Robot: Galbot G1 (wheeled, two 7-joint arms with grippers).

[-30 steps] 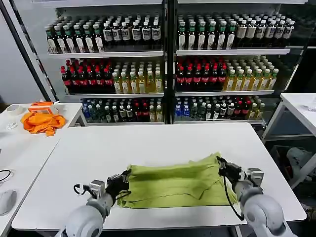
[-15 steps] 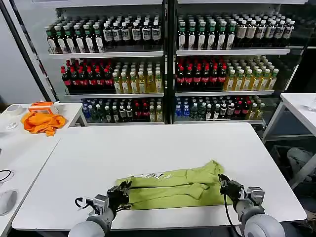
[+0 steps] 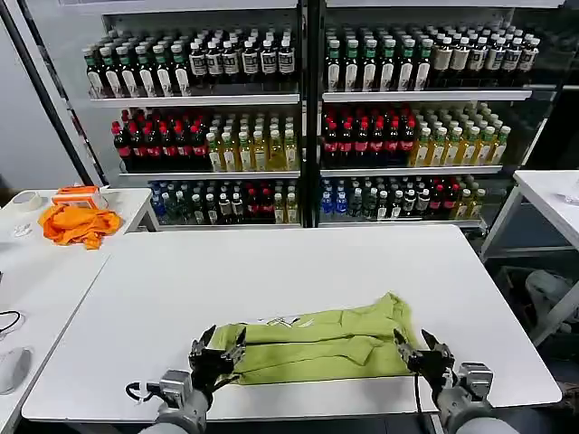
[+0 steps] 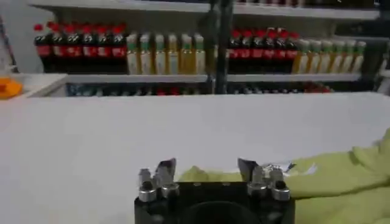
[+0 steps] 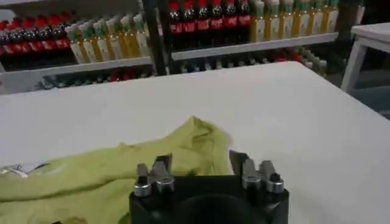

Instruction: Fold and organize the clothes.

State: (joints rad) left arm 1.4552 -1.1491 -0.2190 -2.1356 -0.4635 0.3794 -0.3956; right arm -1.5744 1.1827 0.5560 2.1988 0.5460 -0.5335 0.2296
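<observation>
Grippers (image 3: 217, 345) (image 3: 417, 348) agape — T-shirt (image 3: 317, 345); white table (image 3: 271, 271)

A broad white rectangular table (image 3: 298, 271) with a smooth matte top carries one thing: a light olive-green cotton T-shirt (image 3: 317, 344), folded into a long rumpled band along the table's near edge. The shirt lies between the left tool (image 3: 217, 351) and the right tool (image 3: 418, 351), both with fingers spread apart at its two ends, and a bit of white print (image 3: 285, 321) shows on its far side. Beyond the tools the tabletop is bare white surface.
</observation>
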